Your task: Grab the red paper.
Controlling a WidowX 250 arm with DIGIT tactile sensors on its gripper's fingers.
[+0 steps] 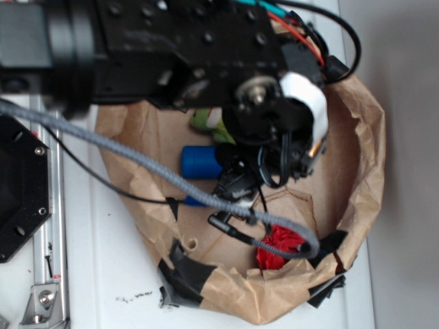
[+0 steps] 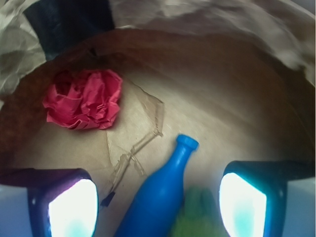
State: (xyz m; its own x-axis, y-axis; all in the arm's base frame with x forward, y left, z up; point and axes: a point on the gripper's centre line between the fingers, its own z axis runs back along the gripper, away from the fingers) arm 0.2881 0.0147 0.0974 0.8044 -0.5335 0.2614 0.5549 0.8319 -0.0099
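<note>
Claw [image 2: 158, 197] nearest in wrist view: fingers spread wide, nothing between them. Blue bottle [image 2: 160, 192] lies just below, lengthwise in gap, green plush toy [image 2: 197, 212] beside it. Farther, up and left: red paper [image 2: 84, 98], crumpled wad on brown floor, near brown paper wall [image 2: 207, 19], well apart from claw. Judgement: grab not begun; left to do: shift over wad, descend, close.
</note>
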